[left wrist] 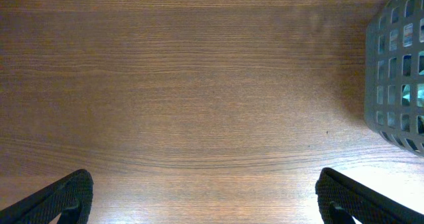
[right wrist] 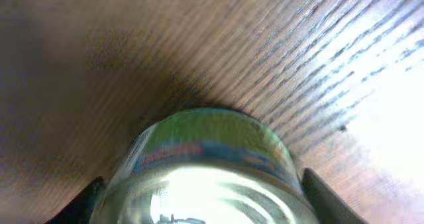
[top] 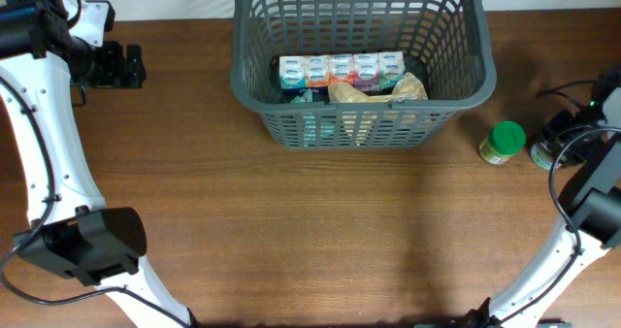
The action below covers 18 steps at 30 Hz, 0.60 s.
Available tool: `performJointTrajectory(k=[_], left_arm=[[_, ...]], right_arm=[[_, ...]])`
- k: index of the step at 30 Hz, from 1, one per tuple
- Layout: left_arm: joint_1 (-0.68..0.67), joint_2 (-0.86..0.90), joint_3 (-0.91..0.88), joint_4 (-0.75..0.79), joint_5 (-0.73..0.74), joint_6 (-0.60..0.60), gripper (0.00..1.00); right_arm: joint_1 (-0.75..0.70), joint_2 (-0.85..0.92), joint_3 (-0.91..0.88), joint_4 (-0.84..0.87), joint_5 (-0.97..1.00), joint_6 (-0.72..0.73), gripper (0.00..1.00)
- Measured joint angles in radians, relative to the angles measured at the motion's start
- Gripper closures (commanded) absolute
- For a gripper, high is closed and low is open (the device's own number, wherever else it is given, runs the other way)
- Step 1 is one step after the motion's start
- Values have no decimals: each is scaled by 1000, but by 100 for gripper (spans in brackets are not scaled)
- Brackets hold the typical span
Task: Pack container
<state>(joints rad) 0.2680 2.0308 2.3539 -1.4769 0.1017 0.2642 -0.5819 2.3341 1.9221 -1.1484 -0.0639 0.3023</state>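
The container, a large dark grey slotted basket (top: 359, 71), stands at the back middle of the table; its corner shows in the left wrist view (left wrist: 397, 71). Inside lie a row of small coloured cartons (top: 340, 69) and a tan bag (top: 378, 92). My left gripper (top: 131, 64) is open and empty over bare wood (left wrist: 205, 197), left of the basket. My right gripper (top: 555, 146) is at the far right, its fingers open on either side of a small metal tin can (right wrist: 205, 171). The can fills the gap between the fingers and looks blurred.
A green-lidded jar (top: 502, 142) stands on the table just left of the tin can (top: 541, 154), right of the basket's front corner. Cables stick out by the right gripper. The wooden table (top: 310, 231) stretches in front of the basket.
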Motion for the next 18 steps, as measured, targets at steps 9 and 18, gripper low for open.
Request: performJointTrajectory(k=[9,18], left_arm=[[0,0,0,0,1,0,1],[0,0,0,0,0,0,1]], right_arm=[[-3,28,-15,11,20,1,63],[3,29,-16,9,11,-3,41]])
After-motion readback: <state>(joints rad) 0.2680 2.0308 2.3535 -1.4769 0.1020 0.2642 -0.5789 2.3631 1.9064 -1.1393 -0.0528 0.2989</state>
